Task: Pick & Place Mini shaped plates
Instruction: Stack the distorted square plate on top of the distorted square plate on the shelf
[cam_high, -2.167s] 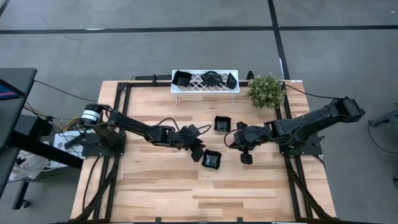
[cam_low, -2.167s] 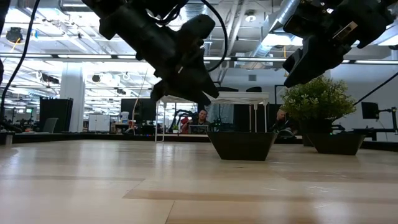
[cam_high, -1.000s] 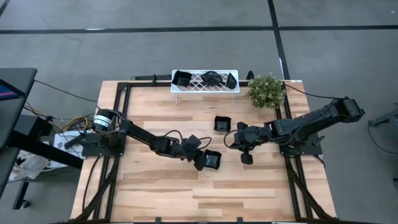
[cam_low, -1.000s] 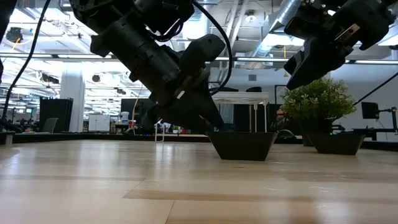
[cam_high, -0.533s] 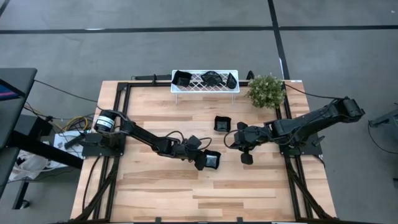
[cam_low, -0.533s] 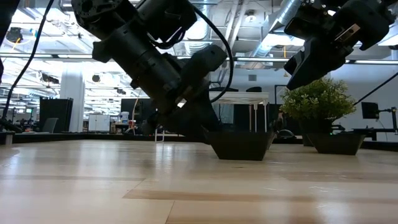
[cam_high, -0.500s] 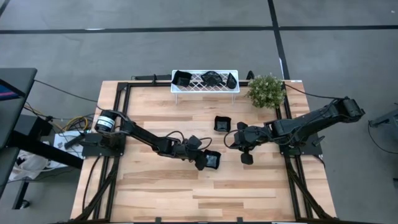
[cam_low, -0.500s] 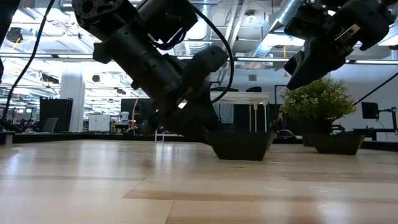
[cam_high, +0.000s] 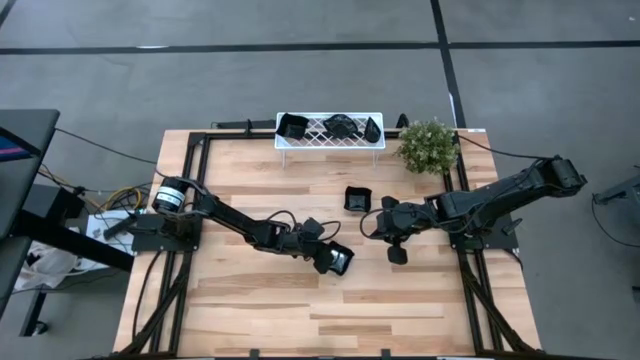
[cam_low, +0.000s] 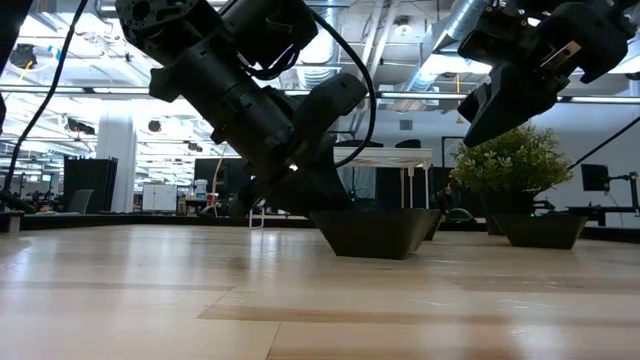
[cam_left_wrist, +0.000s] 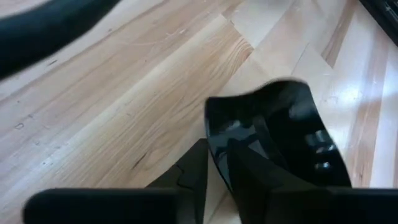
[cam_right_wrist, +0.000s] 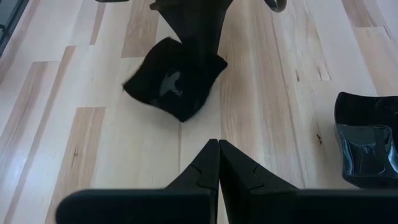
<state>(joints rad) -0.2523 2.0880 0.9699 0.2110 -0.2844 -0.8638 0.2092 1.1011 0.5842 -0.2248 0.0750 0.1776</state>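
A glossy black, roughly square mini shaped plate (cam_high: 340, 259) (cam_low: 375, 232) sits low at the middle of the table. My left gripper (cam_high: 324, 260) (cam_left_wrist: 219, 155) is closing on the edge that faces the table's left. A second black plate (cam_high: 357, 198) (cam_right_wrist: 367, 140) rests on its base farther back. Three more plates lie on the white rack (cam_high: 330, 130) at the far edge. My right gripper (cam_high: 394, 252) (cam_right_wrist: 217, 152) hovers shut and empty, above the table to the right of the first plate. My left gripper straddles the plate's rim (cam_left_wrist: 214, 127) on its left-hand side, one finger (cam_left_wrist: 198, 165) outside the wall and the other (cam_left_wrist: 249, 177) inside the bowl. The fingers slant down from the table's left. The plate sits low at the tabletop, slightly askew; whether its base is clear, I cannot tell.
A green potted plant (cam_high: 428, 145) (cam_low: 510, 160) stands at the far right, beside the rack. Black frame rails run along the table's left and right sides. Bare wood lies toward the near edge (cam_high: 330, 320).
The square plate has shifted a little toward my left gripper and turned slightly on the spot. In the low view it now stands farther left than half a second ago. My right gripper has kept still.
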